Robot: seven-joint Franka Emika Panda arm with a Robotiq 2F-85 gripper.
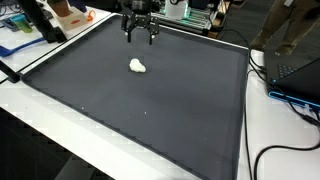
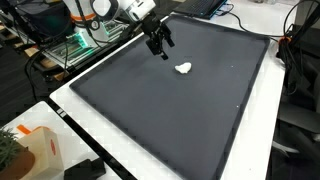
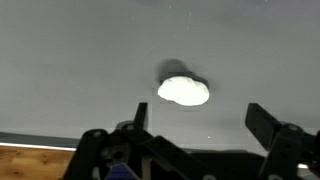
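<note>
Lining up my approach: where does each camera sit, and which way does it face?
Exterior view: in front of the mat, facing the open gripper at its far edge.
Exterior view: high off one side, looking down across the mat; arm and gripper show.
Wrist view: above the mat, facing the lump; fingers show.
All share the lump.

The mat [image 1: 150, 115] is matt dark cloth; the lump [image 1: 138, 66], at twelve o'clock of the gripper [image 1: 140, 40], is matt white, perhaps crumpled paper.
</note>
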